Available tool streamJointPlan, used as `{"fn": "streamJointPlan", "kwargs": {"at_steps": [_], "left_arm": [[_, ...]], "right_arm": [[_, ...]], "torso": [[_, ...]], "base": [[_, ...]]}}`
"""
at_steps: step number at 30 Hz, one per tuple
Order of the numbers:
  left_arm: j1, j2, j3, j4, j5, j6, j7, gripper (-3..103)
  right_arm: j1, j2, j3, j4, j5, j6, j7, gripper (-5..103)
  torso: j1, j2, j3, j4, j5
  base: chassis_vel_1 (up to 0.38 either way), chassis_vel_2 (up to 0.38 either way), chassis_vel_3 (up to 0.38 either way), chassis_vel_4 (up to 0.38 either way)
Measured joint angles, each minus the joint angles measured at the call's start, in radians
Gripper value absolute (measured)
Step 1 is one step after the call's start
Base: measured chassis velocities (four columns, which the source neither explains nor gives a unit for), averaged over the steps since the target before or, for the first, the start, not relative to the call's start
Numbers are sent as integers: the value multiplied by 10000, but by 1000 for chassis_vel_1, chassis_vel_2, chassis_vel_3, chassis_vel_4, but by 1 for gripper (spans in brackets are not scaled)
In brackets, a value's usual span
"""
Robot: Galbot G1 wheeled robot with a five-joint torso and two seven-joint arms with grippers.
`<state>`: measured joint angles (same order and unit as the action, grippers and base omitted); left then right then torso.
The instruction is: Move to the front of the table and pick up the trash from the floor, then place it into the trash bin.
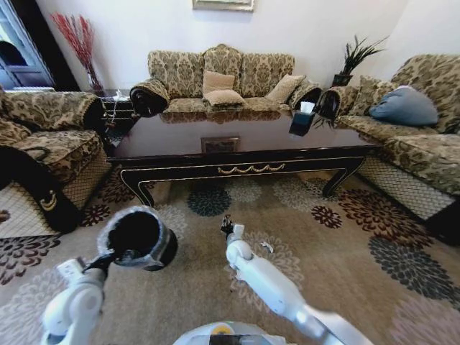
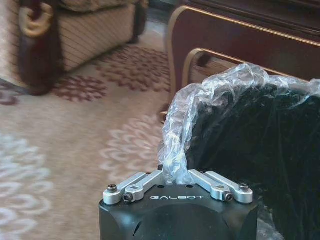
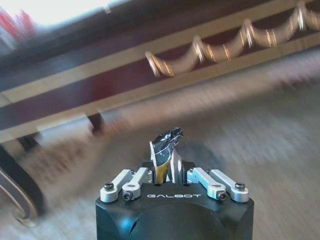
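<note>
Trash [image 3: 167, 142] sits pinched in our right gripper [image 1: 227, 226], above the floral carpet [image 1: 345, 244] before the table [image 1: 244, 140]. Our left gripper [image 2: 175, 175] clamps the trash bin [image 1: 138, 237] by its rim; sofas [image 1: 223, 79] ring the room.

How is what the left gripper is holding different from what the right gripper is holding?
The left gripper pinches the rim of the trash bin, which is big, round and black with a crinkly clear liner. The right gripper pinches a small, dark, crumpled scrap of trash. The bin is an open container; the scrap is only a thin piece sticking up between the fingers. Both are lifted off the carpet in front of the table.
</note>
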<state>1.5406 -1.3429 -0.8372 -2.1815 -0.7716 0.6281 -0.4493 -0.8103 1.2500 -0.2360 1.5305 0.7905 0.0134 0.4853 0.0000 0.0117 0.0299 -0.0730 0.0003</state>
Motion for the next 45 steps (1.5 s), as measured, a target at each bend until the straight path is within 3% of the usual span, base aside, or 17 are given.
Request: {"fn": "streamJointPlan", "kwargs": {"at_steps": [3,11,14,21,25,37,43,45], "left_arm": [[-268,156,657,178,33,34,-5,2],[-812,155,1926,770,131,58,25,2],[-1137,-132,2278,1193,114,29,95,2],[-1461,-574,2328,1293,29,24,145,2],[-1603,-724,2094,1343,6,-75,208,2],[-1919,-668,1752,1375,-120,-246,375,2],[-1825,-567,1597,1276,-180,-329,467,2],[-1774,-521,1545,1249,-188,-341,499,2]], "right_arm": [[-58,-783,-179,1386,-19,634,-471,25],[458,-2133,-1034,3025,-144,1464,-1123,25],[1157,-2600,-1683,3236,-979,1850,-1551,25],[2293,-2738,-3128,3014,-1243,2242,-1806,25],[2889,-2450,-4246,2362,-2254,2665,-2212,25],[3076,-2172,-5491,1753,-2990,3001,-2225,25],[2945,-2150,-5533,1647,-3199,2996,-2035,22],[2926,-2193,-5508,1653,-3243,2981,-1928,33]], "torso": [[0,0,-1,0,3],[0,0,0,-1,1],[0,0,0,0,-1],[0,0,0,-1,-2],[0,0,1,3,-3],[0,0,1,1,-4],[0,0,0,1,-3],[0,0,0,1,-4]], "base": [[0,0,0,0],[0,0,0,0],[0,0,0,0],[0,0,0,0],[0,0,0,0],[0,0,0,0],[0,0,0,0],[0,0,0,0]]}}
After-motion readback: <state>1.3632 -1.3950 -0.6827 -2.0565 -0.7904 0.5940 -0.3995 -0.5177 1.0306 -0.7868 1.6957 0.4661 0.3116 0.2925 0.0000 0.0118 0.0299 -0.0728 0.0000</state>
